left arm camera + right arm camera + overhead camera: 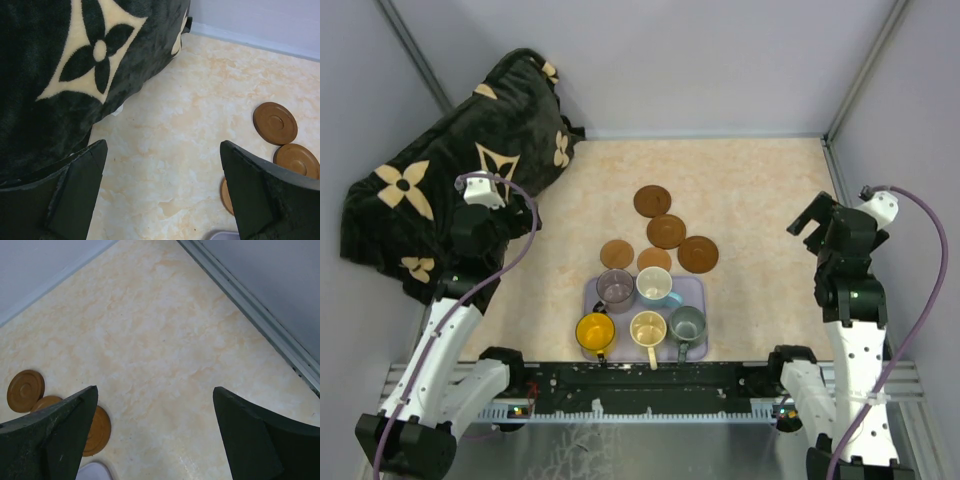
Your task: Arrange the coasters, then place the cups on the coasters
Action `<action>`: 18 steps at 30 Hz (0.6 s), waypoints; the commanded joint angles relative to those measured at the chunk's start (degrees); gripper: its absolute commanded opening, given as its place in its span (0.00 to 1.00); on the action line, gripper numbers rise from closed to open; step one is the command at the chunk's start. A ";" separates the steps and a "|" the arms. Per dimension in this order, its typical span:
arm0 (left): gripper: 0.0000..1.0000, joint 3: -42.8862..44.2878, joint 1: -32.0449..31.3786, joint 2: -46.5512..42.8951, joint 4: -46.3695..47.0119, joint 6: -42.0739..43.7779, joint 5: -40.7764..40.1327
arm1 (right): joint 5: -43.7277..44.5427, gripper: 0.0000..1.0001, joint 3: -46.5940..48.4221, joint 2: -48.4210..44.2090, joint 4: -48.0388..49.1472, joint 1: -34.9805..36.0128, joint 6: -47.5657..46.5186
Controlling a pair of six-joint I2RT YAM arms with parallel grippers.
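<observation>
Bare counter (760, 190) lies right of the coasters (666, 231) and beyond them. A black blanket (450, 170) crowds the far-left corner; cups (648, 327) pack the tray (695, 290) tightly.

Bright, even, diffuse light fills the enclosure. Shadows around the lavender tray (694, 290) are faint and soft-edged. Left of the tray, the black flower-patterned blanket (450, 160) swallows detail. In both wrist views the gripper fingers (75, 195) look dark and soft-focused, while the tabletop (165, 340) is sharp.

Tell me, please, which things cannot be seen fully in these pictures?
Left wrist view: a small coaster is half hidden behind a finger of the left gripper; the tray is cut off by the bottom edge.
Right wrist view: the middle dark coaster is mostly behind a finger of the right gripper.
Top view: anything under the blanket.
</observation>
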 commanded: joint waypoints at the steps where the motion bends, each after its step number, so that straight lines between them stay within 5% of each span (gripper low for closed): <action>1: 1.00 -0.69 0.04 -0.82 0.05 -0.43 -0.87 | 0.82 0.99 -0.27 -1.47 1.70 -0.20 -0.41; 18: 1.00 -1.50 0.13 -0.97 0.94 -2.66 -0.71 | -2.44 0.99 -0.55 -2.05 1.70 -0.21 -1.00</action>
